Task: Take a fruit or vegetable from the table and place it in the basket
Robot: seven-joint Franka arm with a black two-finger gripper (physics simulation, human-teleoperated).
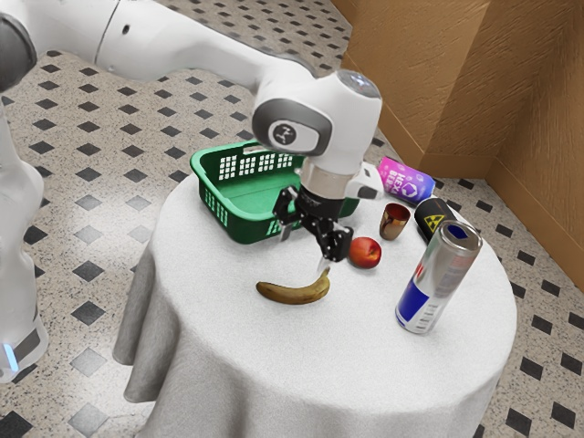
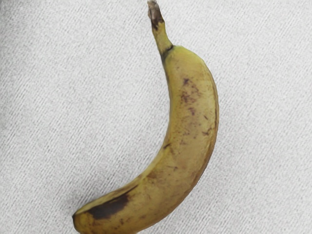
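Your gripper [image 1: 306, 247] is over the banana [image 1: 297, 294]; fingers apart. Green basket [image 1: 242, 226] sits by the tabletop [image 1: 351, 351] edge, exterior view's upper left.

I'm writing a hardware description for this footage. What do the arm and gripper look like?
The arm is white, with thick, smooth, rounded segments. A dark grey cap near the wrist bears a pale round logo, and a blue light glows low at the exterior view's left. The gripper is black, with pale fingertips.
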